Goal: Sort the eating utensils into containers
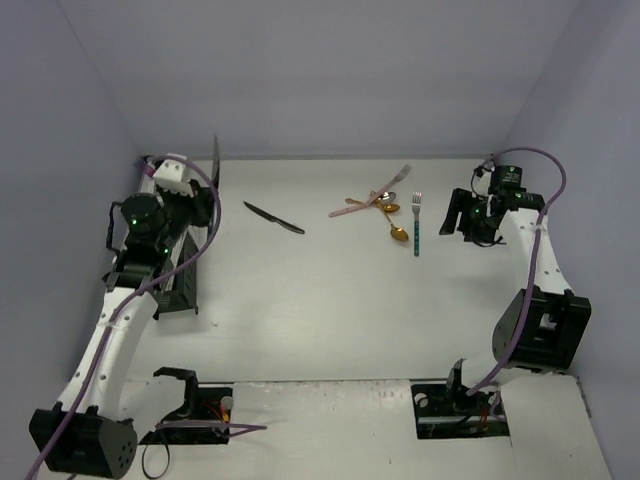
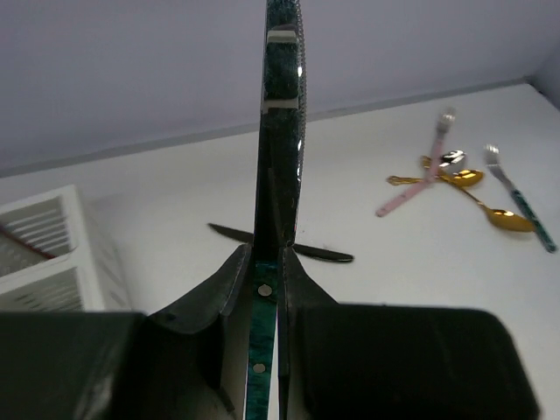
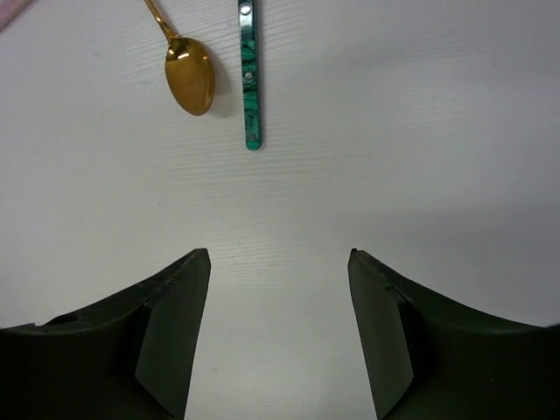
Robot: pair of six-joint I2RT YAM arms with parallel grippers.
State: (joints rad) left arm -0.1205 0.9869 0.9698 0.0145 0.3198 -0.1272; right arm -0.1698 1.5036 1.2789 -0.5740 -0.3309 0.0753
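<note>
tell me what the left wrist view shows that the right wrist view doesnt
Only left wrist: the left hand shut on a teal-handled knife, a white caddy, and a black knife and a pink fork lying on the table. Only right wrist: the right hand, open above the table. Both: a gold spoon and the teal-handled fork beside it.

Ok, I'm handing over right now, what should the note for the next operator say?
Left gripper: jaws shut on the teal-handled knife, blade up, white caddy beside it.
Right gripper: jaws open, empty, over bare table near the teal fork and a gold spoon.
Done: knife lifted; a dark reddish handle visible in the caddy.
Left: slot this knife, then the black knife, pink fork, second gold spoon, teal fork and gold spoon, all loose on the table.
</note>
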